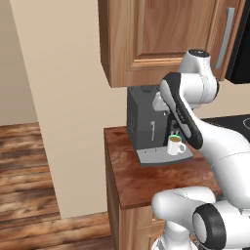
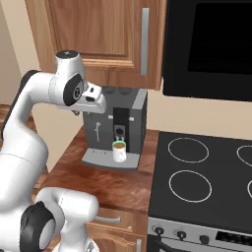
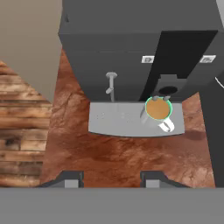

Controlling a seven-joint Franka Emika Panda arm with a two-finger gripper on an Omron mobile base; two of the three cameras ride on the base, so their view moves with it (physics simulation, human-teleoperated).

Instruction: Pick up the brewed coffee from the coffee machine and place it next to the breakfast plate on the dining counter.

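Mug waiting on the machine, hand above it.

The brewed coffee sits on the coffee machine drip tray, under the spout; the gripper hangs over the wooden cabinet top, jaws parted, holding nothing.

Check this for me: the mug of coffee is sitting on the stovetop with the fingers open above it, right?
Not quite. The mug of coffee sits on the coffee machine's drip tray, not the stovetop, as the hand view shows. The fingers are indeed open, above and short of it.
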